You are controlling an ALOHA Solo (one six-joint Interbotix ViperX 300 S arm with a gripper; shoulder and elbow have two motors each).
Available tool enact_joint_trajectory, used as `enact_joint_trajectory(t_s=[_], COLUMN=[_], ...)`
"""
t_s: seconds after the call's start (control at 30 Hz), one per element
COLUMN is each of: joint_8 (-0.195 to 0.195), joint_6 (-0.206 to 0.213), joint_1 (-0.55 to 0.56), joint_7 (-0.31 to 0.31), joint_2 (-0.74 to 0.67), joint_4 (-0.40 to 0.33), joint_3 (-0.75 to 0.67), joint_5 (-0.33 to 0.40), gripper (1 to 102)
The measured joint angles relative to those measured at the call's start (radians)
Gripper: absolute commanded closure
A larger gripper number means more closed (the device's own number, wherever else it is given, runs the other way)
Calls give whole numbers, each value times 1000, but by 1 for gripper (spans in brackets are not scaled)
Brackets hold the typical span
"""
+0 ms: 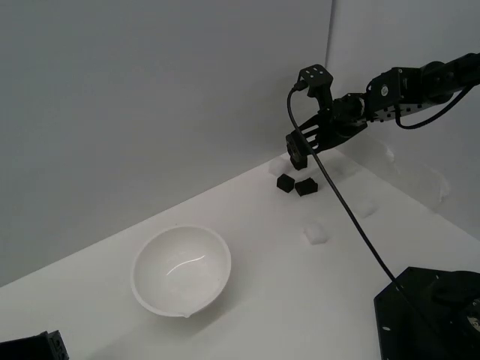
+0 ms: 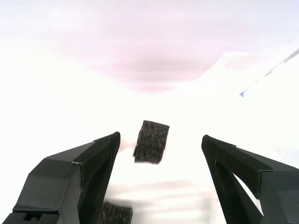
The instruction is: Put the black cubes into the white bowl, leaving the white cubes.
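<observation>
Two black cubes lie side by side near the back wall, one [image 1: 285, 182] on the exterior view's left and the other [image 1: 305, 187] beside it. My gripper [image 1: 298, 155] hovers just above and behind them. In the wrist view the gripper [image 2: 160, 139] is open, and a third black cube [image 2: 151, 141] lies on the surface between its fingers without touching them. Another black cube [image 2: 115, 215] shows partly, close to one finger [image 2: 88, 172]. The white bowl [image 1: 181, 270] stands empty at the front, far from the gripper. White cubes [image 1: 315, 233] [image 1: 365, 208] rest faintly on the white surface.
A grey wall rises right behind the cubes, with a corner on the exterior view's right. The arm's black base [image 1: 435, 315] fills the front right corner, and its cable [image 1: 352, 217] hangs across the table. A black part [image 1: 34, 346] sits at the front left edge.
</observation>
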State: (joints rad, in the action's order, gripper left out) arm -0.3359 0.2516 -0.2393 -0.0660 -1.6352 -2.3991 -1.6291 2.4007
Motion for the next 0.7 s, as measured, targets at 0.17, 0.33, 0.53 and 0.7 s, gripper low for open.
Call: enact_joint_trajectory(t_s=[0.17, 0.33, 0.53, 0.7], joint_8=[-2, -2, -2, -2], joint_6=[0, 0, 0, 0], joint_1=[0, 0, -2, 0], joint_7=[-2, 0, 0, 0], joint_2=[34, 66, 94, 95], joint_4=[20, 23, 26, 26], joint_3=[32, 63, 94, 95], joint_5=[-17, -21, -25, -25], gripper=[3, 4, 14, 55])
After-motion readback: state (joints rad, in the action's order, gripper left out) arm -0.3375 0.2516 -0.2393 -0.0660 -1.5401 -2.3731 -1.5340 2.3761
